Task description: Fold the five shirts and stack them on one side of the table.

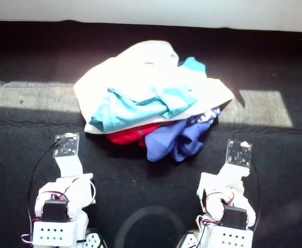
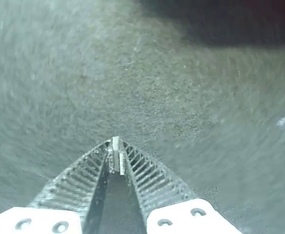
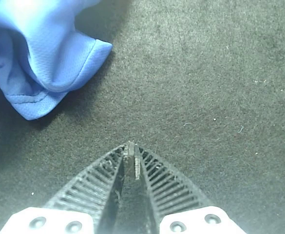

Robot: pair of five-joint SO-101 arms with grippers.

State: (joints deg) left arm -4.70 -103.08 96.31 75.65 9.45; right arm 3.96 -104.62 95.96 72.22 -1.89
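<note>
Both closed: left fingers (image 2: 115, 155), right fingers (image 3: 131, 155) | shirt pile (image 1: 151, 95) ahead, untouched

No readable text, label, number or sign appears on anything here.

Shirt pile (image 1: 151, 95) at table (image 1: 277, 168) centre

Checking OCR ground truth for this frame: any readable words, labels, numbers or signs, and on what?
No readable text in any view.
pile of shirts: plain fabric, no print showing.
blue shirt: plain weave, no label visible.
left gripper, right gripper: no markings.
black table cover: none.
</note>
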